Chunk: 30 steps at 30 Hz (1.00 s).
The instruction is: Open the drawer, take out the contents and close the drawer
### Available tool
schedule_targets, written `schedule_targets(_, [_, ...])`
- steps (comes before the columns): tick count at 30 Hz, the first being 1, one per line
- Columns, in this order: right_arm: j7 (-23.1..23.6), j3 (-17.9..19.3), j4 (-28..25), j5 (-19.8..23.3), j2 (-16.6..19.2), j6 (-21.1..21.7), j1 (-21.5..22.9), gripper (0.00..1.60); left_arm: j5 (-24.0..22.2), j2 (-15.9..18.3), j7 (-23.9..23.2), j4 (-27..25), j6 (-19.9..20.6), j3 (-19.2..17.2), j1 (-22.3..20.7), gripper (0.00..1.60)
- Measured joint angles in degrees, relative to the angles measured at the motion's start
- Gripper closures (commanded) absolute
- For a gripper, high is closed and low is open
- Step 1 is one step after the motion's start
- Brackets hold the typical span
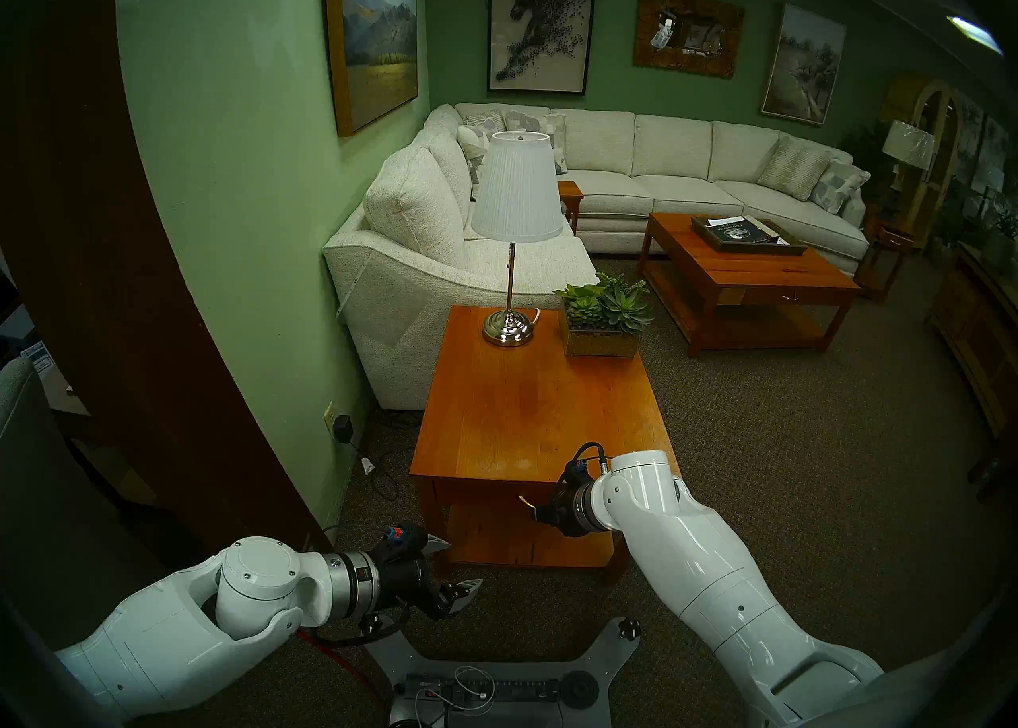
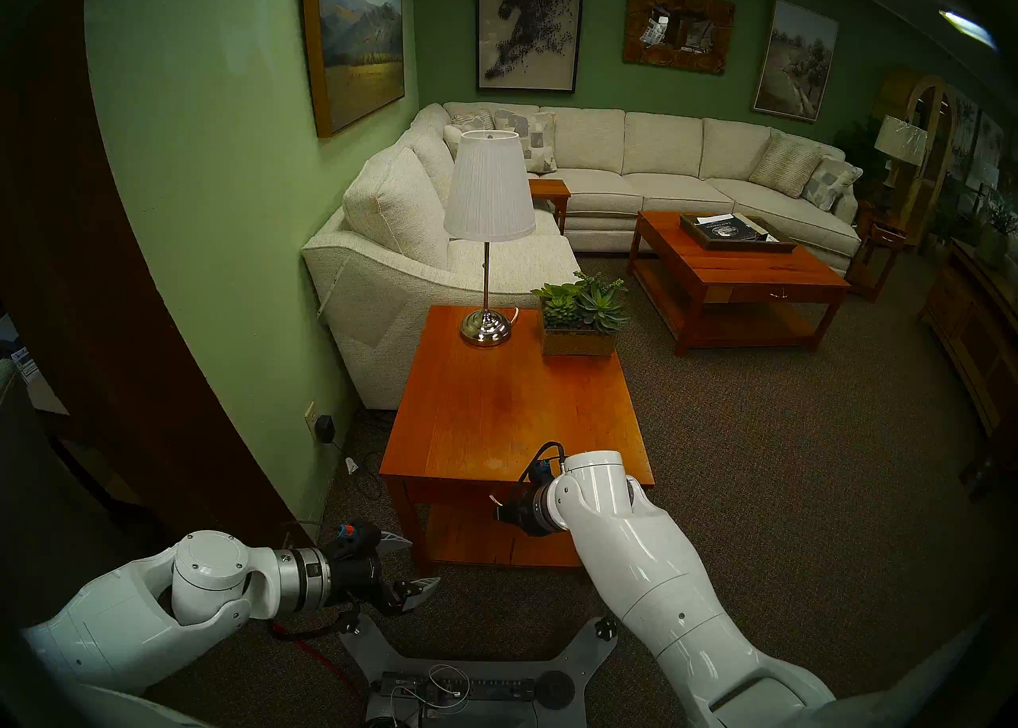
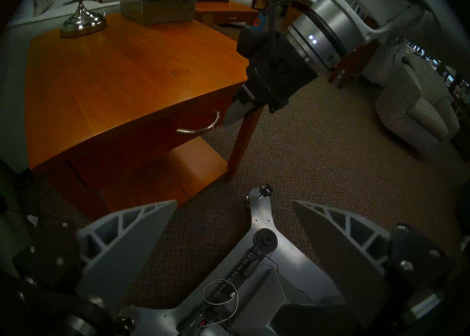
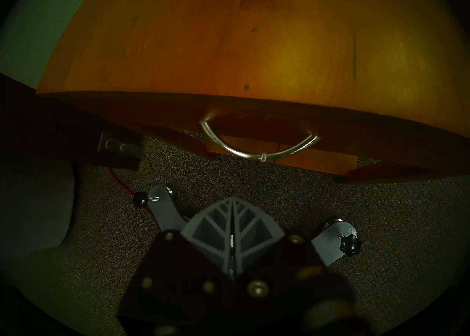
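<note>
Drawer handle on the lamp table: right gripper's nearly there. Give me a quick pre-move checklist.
1. Drawer shut: ok.
2. Handle unobstructed: ok.
3. Right gripper hooked on the handle: not ok; fingers are shut together, short of it.
4. Right gripper lined up with the handle's middle: not quite; fingertips sit left of it in the right wrist view.
5. Left gripper open, clear of the table: ok.
6. Contents inside: cannot tell.

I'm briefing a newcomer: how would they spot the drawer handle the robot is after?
Find the orange-brown lamp table beside the cream sofa. Under its near edge sits the closed drawer, bearing a curved metal handle. Unlike the coffee table's tiny pull, it's a wide bow.
</note>
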Motion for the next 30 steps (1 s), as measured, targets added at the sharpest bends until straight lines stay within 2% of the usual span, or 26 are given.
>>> schedule_targets(8, [-1.3, 0.8, 2.0, -0.7, -1.6, -3.5, 1.5, 1.60, 0.0, 0.0, 0.0, 0.0, 0.0, 0.0, 0.0, 0.00])
schedule_targets(14, [-2.1, 1.1, -0.7, -0.9, -2.0, -4.3, 0.9, 1.60, 0.0, 0.0, 0.0, 0.0, 0.0, 0.0, 0.0, 0.00])
schedule_targets(24, [-3.1, 2.1, -7.6, 0.0, -1.0, -4.8, -5.1, 1.60, 0.0, 0.0, 0.0, 0.0, 0.0, 0.0, 0.0, 0.00])
schedule_targets(30, [-4.4, 2.2, -11.0, -0.8, -0.2, -7.0, -8.7, 1.60, 0.0, 0.0, 0.0, 0.0, 0.0, 0.0, 0.0, 0.00])
